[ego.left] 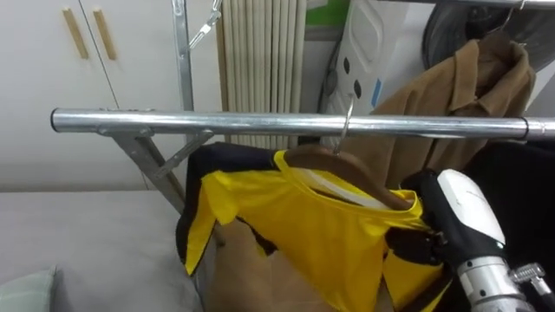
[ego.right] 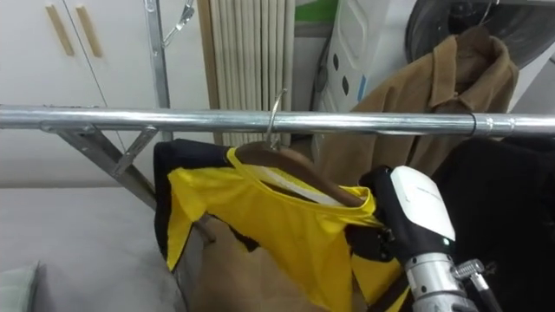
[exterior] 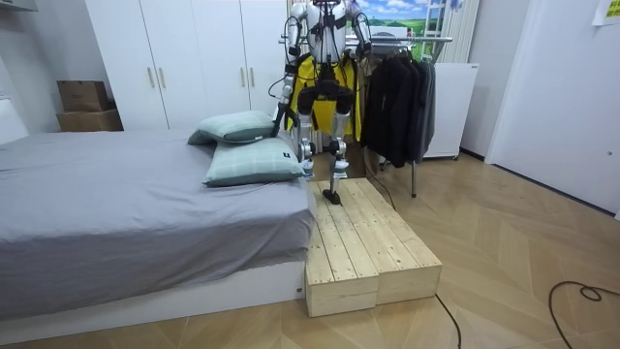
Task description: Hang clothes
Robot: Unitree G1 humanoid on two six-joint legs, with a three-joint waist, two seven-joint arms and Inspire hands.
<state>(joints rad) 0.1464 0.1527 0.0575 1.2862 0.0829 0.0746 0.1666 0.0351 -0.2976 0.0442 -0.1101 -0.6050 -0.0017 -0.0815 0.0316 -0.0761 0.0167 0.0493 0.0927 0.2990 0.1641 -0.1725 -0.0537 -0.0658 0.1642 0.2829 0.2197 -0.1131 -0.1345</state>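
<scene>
The yellow shirt (ego.left: 329, 234), on its wooden hanger (ego.left: 323, 159), was seen suspended beneath the rail (ego.left: 260, 123), with the hook apparently seated over it. The right hand (ego.left: 423, 245) was laid against the shirt's right shoulder, and its fingers were closed on the fabric. Only letting go was judged to remain.
</scene>
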